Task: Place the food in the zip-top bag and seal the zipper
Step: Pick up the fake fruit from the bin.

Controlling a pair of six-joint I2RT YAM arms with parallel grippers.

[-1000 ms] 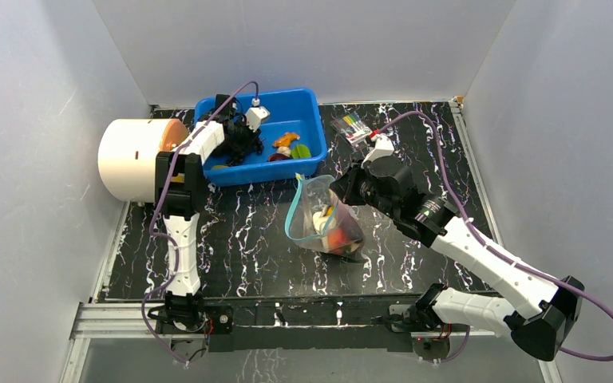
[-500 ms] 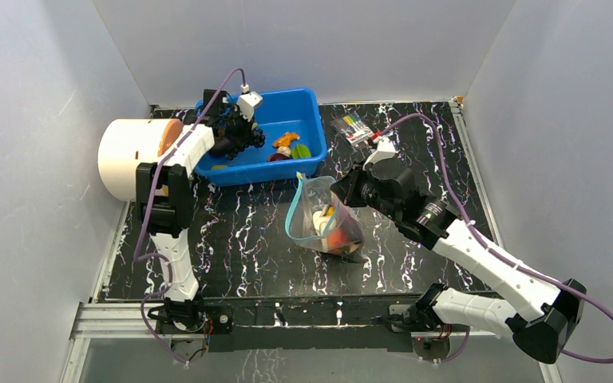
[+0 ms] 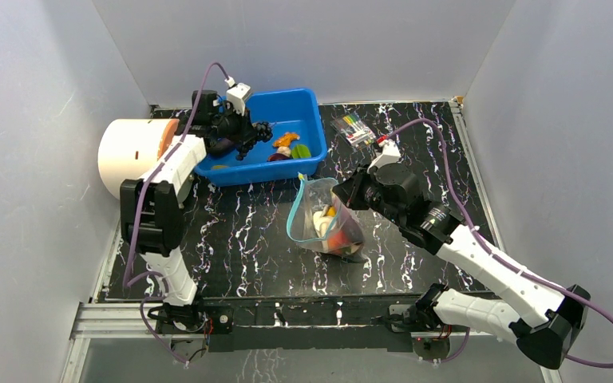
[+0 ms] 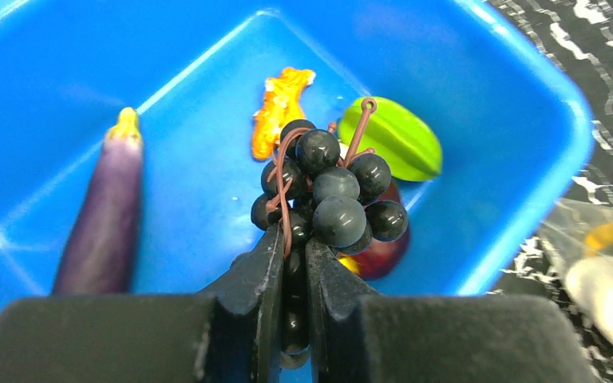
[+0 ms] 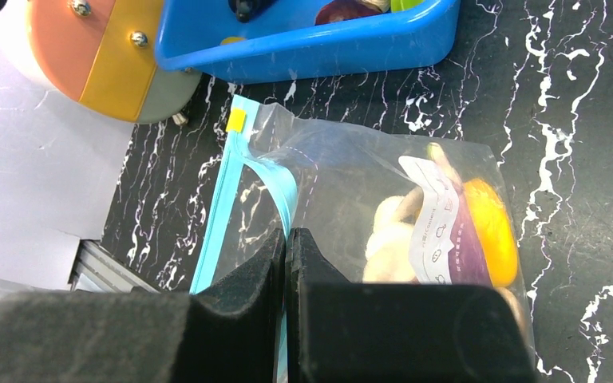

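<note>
In the top view, the blue bin point(image 3: 307, 102) sits at upper centre, its far rim near the back wall and its left end just beside a white cylinder point(image 3: 128, 159). The zip-top bag point(image 3: 326, 227) lies mid-frame, just below the bin's lower right corner. Bare marbled surface point(image 3: 239, 239) opens to its left and below it, and a marker packet point(image 3: 351, 128) lies apart at upper right. The left hand point(image 4: 291, 263) is clenched on the lower part of a bunch of dark grapes point(image 4: 335, 195) over the bin's middle. A purple eggplant point(image 4: 100, 215) lies towards the left wall, and an orange piece point(image 4: 279, 100) and a green slice point(image 4: 395, 140) lie towards the near right corner. The right hand point(image 5: 286, 247) is pinched shut on one lip of the bag at the teal zipper point(image 5: 223, 199). The strip bows into an open loop facing frame left. Through the clear, creased plastic show a yellow piece point(image 5: 491, 231), a pale piece point(image 5: 387, 235) and a white label.
</note>
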